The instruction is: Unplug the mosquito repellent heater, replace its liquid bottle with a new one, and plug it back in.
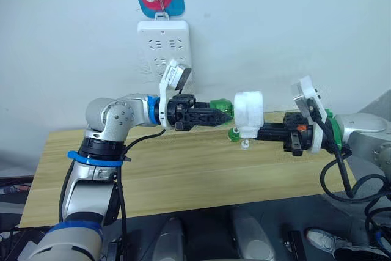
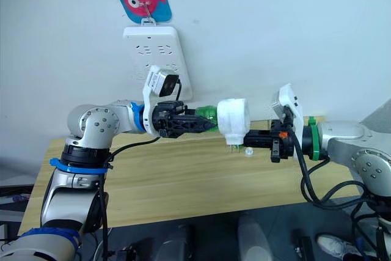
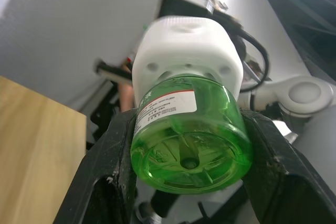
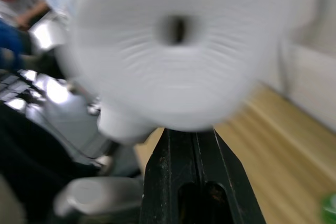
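**Bottle and heater joined on one line between your two claws, above the counter**

Your left claw (image 1: 204,116) is clamped on the base of the green liquid bottle (image 1: 222,109), whose neck runs straight ahead of its fingertips into the underside of the mosquito repellent heater (image 1: 248,111). Your right claw (image 2: 255,139) meets the heater from the opposite side, at its lower edge, with both fingers shut and nothing between them. The bottle's long axis lies level, in line with the left claw's fingers, so the coming move is probably a twist about that axis. A second green bottle (image 1: 234,134) and a small clear cap (image 2: 248,151) sit on the counter (image 1: 183,175) just below the heater. The wall power strip (image 1: 164,47) hangs behind the left claw.
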Controlling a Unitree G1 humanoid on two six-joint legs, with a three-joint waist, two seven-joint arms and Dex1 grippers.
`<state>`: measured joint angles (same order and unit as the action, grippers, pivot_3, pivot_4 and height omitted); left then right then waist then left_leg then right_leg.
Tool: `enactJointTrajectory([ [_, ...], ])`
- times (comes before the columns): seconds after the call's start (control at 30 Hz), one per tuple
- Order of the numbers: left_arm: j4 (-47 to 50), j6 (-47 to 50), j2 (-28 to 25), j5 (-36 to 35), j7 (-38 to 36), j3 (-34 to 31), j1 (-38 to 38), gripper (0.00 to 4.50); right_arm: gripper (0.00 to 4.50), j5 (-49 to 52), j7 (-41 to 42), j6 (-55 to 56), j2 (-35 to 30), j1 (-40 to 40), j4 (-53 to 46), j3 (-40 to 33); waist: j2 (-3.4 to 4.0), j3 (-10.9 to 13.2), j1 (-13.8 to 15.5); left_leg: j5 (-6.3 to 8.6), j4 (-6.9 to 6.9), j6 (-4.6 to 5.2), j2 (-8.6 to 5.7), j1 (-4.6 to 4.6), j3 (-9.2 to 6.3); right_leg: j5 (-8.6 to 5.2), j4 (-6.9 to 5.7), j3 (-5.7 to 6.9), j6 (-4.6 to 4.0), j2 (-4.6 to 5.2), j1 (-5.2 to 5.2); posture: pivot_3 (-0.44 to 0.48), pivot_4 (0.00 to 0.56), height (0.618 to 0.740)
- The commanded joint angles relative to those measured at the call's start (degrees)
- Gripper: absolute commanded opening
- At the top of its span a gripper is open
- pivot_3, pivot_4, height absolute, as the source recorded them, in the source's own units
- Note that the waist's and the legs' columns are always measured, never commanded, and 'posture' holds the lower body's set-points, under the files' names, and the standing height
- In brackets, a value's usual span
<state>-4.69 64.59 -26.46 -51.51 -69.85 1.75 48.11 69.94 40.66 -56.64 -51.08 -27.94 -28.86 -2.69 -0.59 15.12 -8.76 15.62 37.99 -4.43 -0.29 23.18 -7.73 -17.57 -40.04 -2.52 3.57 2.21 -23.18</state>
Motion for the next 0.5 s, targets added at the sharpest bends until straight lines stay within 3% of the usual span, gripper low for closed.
enactJointTrajectory([
  [0.03,0.72,-2.25,0.71,0.46,1.09,-1.10,0.59,2.30,0.00,7.69,-3.55,-1.79,-0.14,-1.32,-2.94,-3.99,0.00,0.00,0.03,0.00,0.01,0.00,0.00,0.00,0.00,0.00,0.00,0.00,0.00,0.00,0.00,-0.210,0.198,0.740],
  [0.23,1.18,-9.25,-0.35,6.27,-1.35,2.88,-0.52,2.30,0.00,17.96,-13.68,-1.69,0.54,-4.30,-1.82,-5.78,0.00,0.00,-0.15,0.00,0.01,0.00,0.01,-0.01,0.03,0.00,-0.02,-0.01,0.00,0.00,0.00,-0.221,0.203,0.740],
  [0.5,4.95,-14.70,-3.56,9.84,-8.46,8.21,-2.51,2.30,0.00,20.43,-19.95,-1.46,1.83,-8.14,2.53,-4.80,0.00,0.00,-0.30,0.00,-0.02,0.01,0.00,-0.01,0.03,0.00,-0.02,-0.01,0.00,-0.01,-0.01,-0.220,0.205,0.740],
])
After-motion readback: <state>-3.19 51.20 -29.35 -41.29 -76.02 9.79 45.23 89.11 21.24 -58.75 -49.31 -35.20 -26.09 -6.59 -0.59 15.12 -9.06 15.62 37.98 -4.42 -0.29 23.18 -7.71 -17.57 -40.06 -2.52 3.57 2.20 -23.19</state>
